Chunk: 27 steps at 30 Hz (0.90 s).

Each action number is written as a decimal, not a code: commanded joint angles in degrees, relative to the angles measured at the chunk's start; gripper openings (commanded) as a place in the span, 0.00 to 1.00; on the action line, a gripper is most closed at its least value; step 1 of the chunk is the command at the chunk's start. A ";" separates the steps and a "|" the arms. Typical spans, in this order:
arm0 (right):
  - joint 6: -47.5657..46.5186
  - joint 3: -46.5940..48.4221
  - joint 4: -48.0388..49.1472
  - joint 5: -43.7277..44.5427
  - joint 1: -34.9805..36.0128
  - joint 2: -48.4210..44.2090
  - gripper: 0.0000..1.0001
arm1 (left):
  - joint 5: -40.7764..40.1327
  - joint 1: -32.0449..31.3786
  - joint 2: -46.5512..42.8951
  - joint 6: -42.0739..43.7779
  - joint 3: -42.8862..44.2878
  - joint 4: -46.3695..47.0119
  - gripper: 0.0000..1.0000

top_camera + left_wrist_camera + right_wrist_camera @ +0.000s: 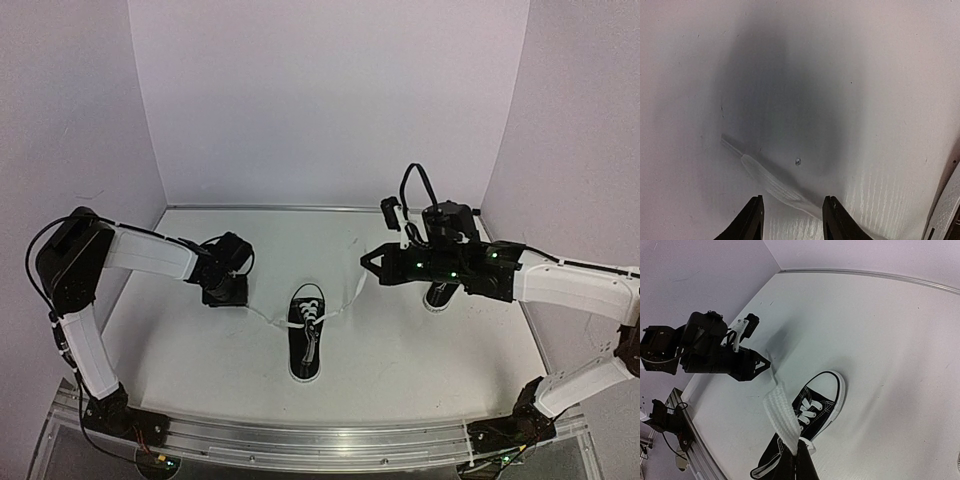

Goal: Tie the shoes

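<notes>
One black sneaker point(307, 340) with a white toe cap lies mid-table, toe toward the far wall. The other shoe point(437, 294) is mostly hidden behind my right arm. My right gripper point(366, 259) hovers to the shoe's right, shut on one white lace point(346, 294) that runs taut down to the sneaker. In the right wrist view the gripper point(798, 456) pinches that lace point(781, 415) above the shoe point(821, 402). My left gripper point(227, 297) points down at the table, open, its fingertips point(754, 220) either side of the other lace point(771, 182), which lies flat.
White side and back walls close in the table point(400, 350). A small screw head point(797, 161) sits in the table surface just beyond the left lace. My left gripper also shows in the right wrist view point(747, 365).
</notes>
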 commanded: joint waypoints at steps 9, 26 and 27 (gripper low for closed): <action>-0.49 -0.90 -0.05 1.52 0.20 -2.42 0.00 | -1.49 0.41 9.37 -0.58 6.27 -1.21 0.40; -4.73 6.05 -2.29 -4.21 0.21 6.03 0.00 | 0.41 -2.36 -12.67 11.71 -5.91 11.30 0.00; -4.86 7.77 -2.37 -5.57 0.21 7.80 0.00 | 0.65 -3.15 -15.72 13.52 -7.98 12.94 0.00</action>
